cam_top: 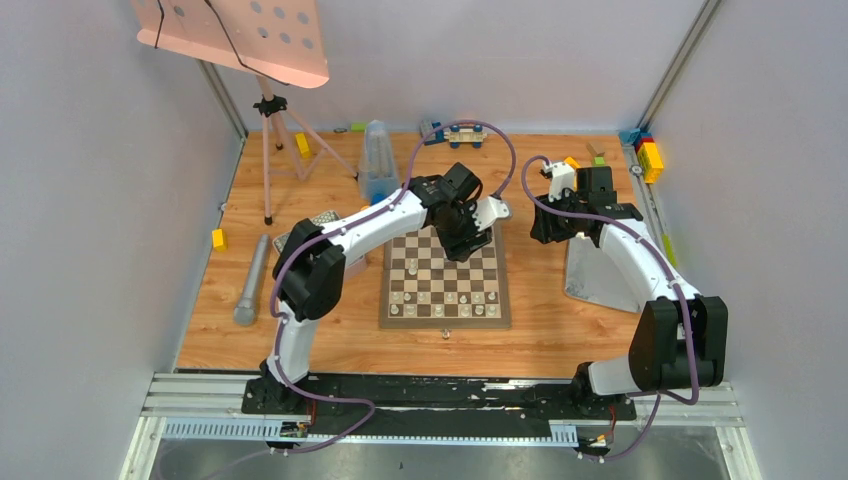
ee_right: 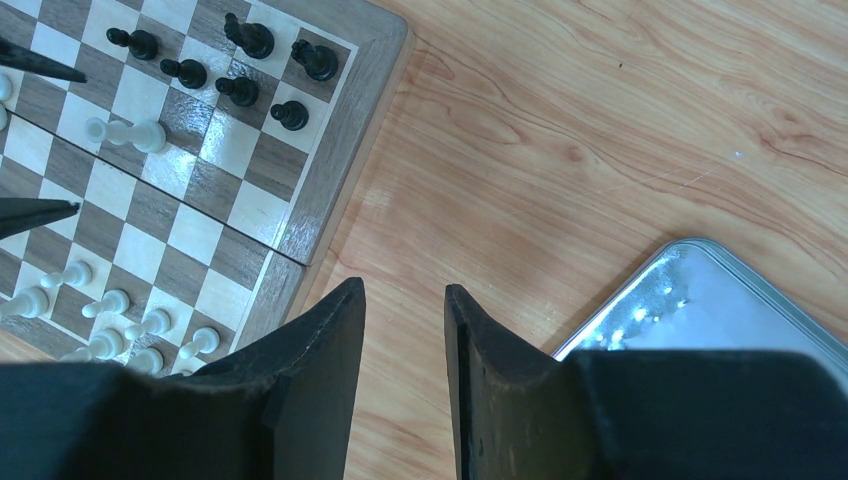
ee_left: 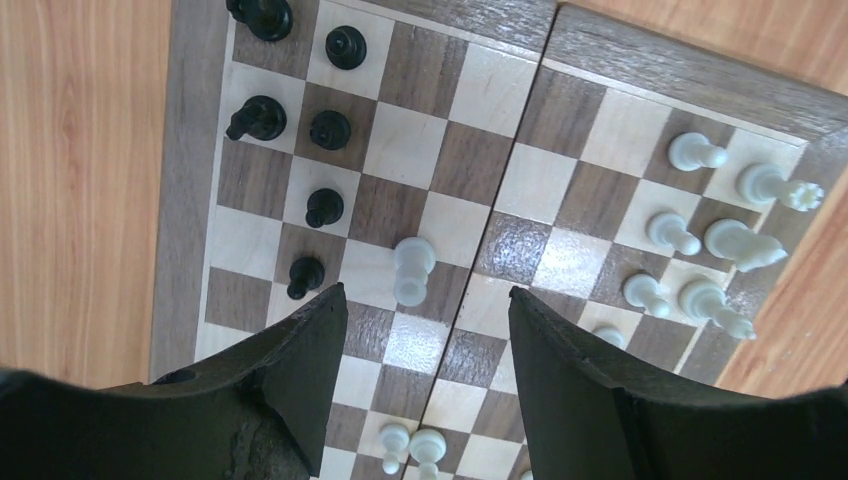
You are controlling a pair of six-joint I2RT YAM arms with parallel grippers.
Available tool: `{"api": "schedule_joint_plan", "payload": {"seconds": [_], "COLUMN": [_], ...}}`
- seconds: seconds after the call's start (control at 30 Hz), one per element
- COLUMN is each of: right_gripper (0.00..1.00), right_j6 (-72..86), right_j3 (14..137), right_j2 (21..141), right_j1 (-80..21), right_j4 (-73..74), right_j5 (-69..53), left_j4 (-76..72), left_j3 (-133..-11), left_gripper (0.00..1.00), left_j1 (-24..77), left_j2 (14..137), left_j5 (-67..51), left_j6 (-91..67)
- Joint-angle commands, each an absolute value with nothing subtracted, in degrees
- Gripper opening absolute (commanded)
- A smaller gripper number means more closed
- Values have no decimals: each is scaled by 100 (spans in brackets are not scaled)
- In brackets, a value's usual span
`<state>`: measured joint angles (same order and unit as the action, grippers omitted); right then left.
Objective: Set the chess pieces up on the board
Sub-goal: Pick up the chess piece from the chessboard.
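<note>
The board (cam_top: 445, 312) lies mid-table. In the left wrist view, several black chess pieces (ee_left: 323, 207) stand in two rows at the board's (ee_left: 185, 200) left edge and white ones (ee_left: 670, 232) at its right edge. My left gripper (ee_left: 425, 293) hovers open over the board's middle, nothing between its fingers (ee_left: 300, 370). A lone white piece (ee_left: 412, 270) stands free on the squares just beyond the gap. My right gripper (ee_right: 403, 286) is open and empty over bare wood, right of the board's (ee_right: 330, 150) corner. In the top view the left gripper (cam_top: 462, 238) covers the board's far part.
A grey metal tray (cam_top: 598, 275) lies right of the board, under the right arm; its corner (ee_right: 700, 300) shows in the right wrist view. A microphone (cam_top: 252, 280), a tripod stand (cam_top: 270, 150), a clear container (cam_top: 377, 165) and toy blocks (cam_top: 650, 155) ring the table.
</note>
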<state>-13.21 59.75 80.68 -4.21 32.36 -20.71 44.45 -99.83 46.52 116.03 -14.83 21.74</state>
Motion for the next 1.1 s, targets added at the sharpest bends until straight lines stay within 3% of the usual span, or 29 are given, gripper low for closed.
{"api": "schedule_joint_plan", "payload": {"seconds": [0.0,0.27,0.87,1.07], "right_gripper": [36,36,36,36], "right_j6": [-1424,-1450,-1450,-1450], "right_j3": [6215,6205,6214,6214], "right_j2": [8081,8095,8104,8111], "right_j1": [-436,-435,-439,-439], "right_j4": [3197,3193,3204,3208], "right_j5": [-2153,-2145,-2150,-2149], "left_j4": [4478,4554,4569,4688], "left_j3": [-10345,-10453,-10412,-10089], "left_gripper": [68,59,21,18], "left_j1": [4685,4685,4680,4685], "left_j2": [11846,12090,12122,11590], "left_j5": [-1392,-1366,-1594,-1846], "left_j6": [2090,2159,2170,2250]}}
